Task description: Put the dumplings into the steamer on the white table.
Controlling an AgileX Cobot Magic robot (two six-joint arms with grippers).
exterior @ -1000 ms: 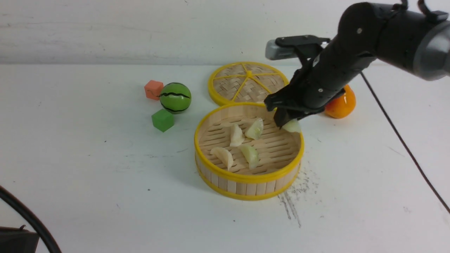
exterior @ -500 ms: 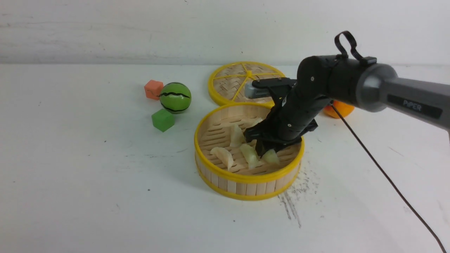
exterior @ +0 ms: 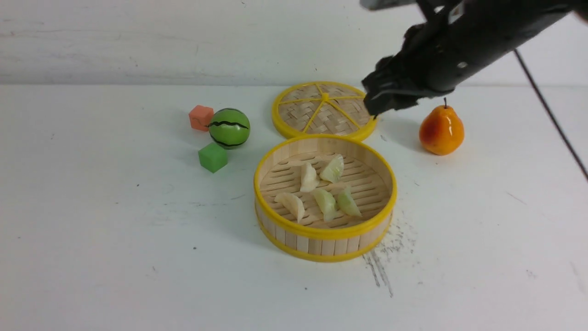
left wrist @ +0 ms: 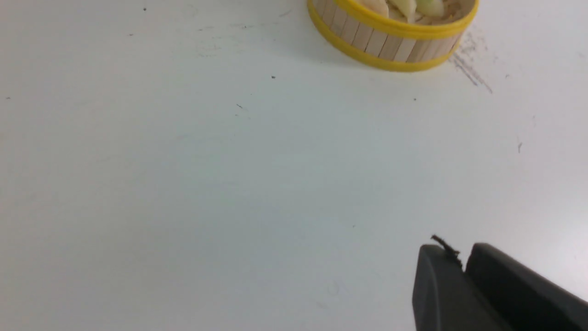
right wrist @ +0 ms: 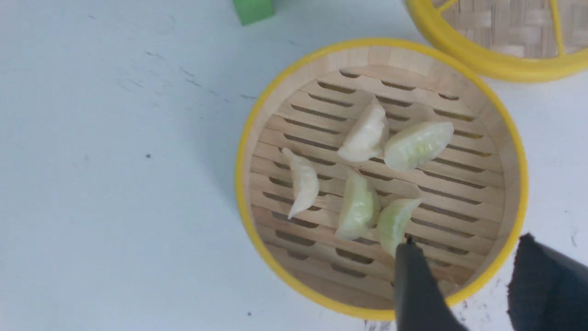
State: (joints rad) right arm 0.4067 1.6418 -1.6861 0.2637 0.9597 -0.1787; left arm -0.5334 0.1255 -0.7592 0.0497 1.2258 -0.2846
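Observation:
The steamer [exterior: 321,232] stands in the middle of the white table [exterior: 115,207]. Five pale dumplings lie on its slatted floor: two at the back [exterior: 309,177] [exterior: 332,168] and three at the front [exterior: 291,204] [exterior: 325,203] [exterior: 348,202]. My right gripper [exterior: 377,108] hangs high above the steamer's far right side, over the lid's edge. In the right wrist view it [right wrist: 468,241] is open and empty, looking down on the steamer [right wrist: 243,156] and the nearest dumpling [right wrist: 394,220]. My left gripper [left wrist: 461,259] is shut and empty, high over bare table, far from the steamer [left wrist: 390,43].
The flat woven lid [exterior: 324,109] lies just behind the steamer. An orange-yellow pear [exterior: 441,130] stands to the right. A green striped ball [exterior: 229,128], a green cube [exterior: 212,157] and an orange cube [exterior: 200,117] sit to the left. Dark scuffs [exterior: 381,271] mark the table.
My right gripper lowered the fifth dumpling into the steamer, let it go at the front right, then rose up and back. The pear is uncovered again.

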